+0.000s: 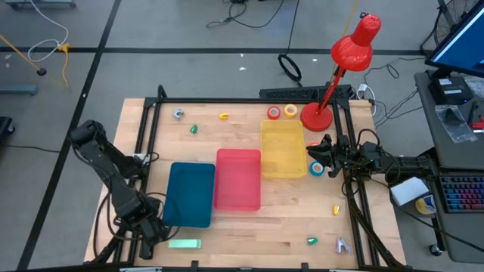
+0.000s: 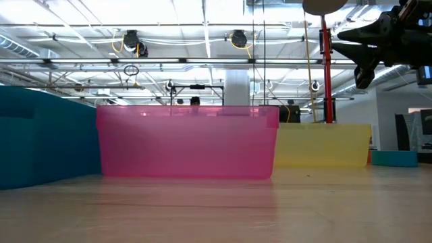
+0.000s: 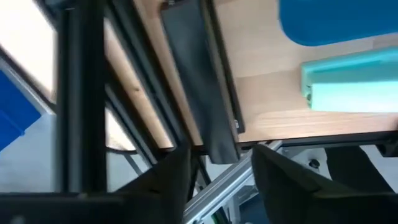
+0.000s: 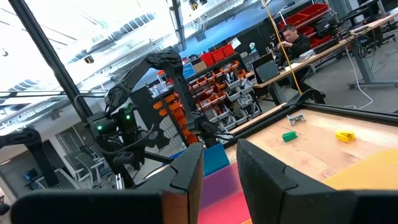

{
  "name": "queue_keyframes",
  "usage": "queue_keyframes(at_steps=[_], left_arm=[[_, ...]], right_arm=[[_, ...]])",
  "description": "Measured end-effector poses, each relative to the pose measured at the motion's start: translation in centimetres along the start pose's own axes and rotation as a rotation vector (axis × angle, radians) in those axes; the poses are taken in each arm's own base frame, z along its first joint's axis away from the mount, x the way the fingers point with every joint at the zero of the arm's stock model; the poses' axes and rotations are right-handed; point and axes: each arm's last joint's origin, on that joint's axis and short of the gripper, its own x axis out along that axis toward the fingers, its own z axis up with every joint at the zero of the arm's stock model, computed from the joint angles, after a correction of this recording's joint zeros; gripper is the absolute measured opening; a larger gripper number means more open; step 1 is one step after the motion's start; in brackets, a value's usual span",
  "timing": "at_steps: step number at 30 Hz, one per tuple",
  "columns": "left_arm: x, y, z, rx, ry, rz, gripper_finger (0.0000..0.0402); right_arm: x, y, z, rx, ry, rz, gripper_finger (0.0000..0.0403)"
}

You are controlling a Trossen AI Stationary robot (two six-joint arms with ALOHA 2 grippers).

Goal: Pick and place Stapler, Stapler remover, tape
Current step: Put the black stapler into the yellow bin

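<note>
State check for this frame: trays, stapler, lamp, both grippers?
blue tray, empty
pink tray, empty
yellow tray, empty
stapler, flat on table, outside trays
lamp, standing
left gripper, open, empty
right gripper, open, empty, raised

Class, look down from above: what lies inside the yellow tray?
From above, the yellow tray shows only its own bare floor; nothing lies in it. In the low view its wall hides the inside. The right gripper hangs beside it.
</note>
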Motion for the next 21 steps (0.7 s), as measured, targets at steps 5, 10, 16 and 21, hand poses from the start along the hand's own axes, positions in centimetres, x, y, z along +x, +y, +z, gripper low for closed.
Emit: queue_keyframes(at_steps=[5,10,16,21], left_arm=[[0.7,-0.7,-0.2,0.006,0.002,-0.006,0.0229],[1.4,-1.2,-0.3,0.000,-0.009,0.004,0.0238],[2.5,-1.6,-0.4,-0.009,-0.017,0.051,0.0239],[3.8,-2.0,-0.8,-0.001,-0.001,0.101,0.0239]], right_arm=[[0.0,0.0,0.0,0.000,0.000,0.000,0.0089],[0.0,0.0,0.0,0.000,0.000,0.000,0.0089],[0.0,0.0,0.0,0.000,-0.001,0.000,0.0089],[0.0,0.0,0.0,0.000,0.000,0.000,0.0089]])
